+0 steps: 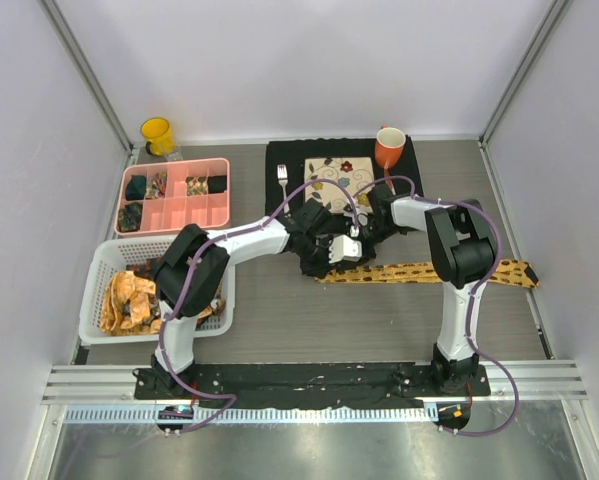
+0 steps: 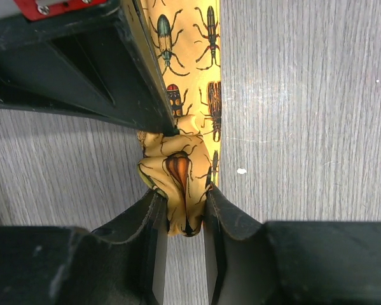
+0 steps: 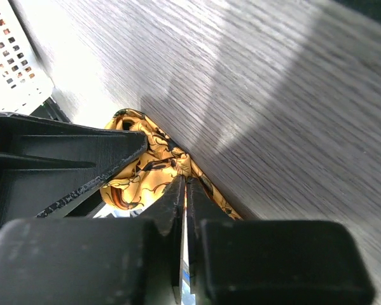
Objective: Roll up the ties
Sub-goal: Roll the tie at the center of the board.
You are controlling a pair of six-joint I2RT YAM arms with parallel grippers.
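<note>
- A yellow tie (image 1: 429,272) printed with beetles lies flat on the bench (image 1: 329,330), running from the middle towards 3 o'clock.
- Its 9 o'clock end is bunched into a small wad, and the left fingers (image 2: 139,222) are clamped on that wad from both sides.
- The right fingers (image 3: 171,210) are pressed together, their tips touching the fabric just beside the wad. I cannot tell whether any cloth is caught between them.
- A heap of yellow ties (image 1: 129,295) fills a white basket (image 1: 92,300) at 9 o'clock.
- A pink tray (image 1: 204,210) sits at 11 o'clock.
</note>
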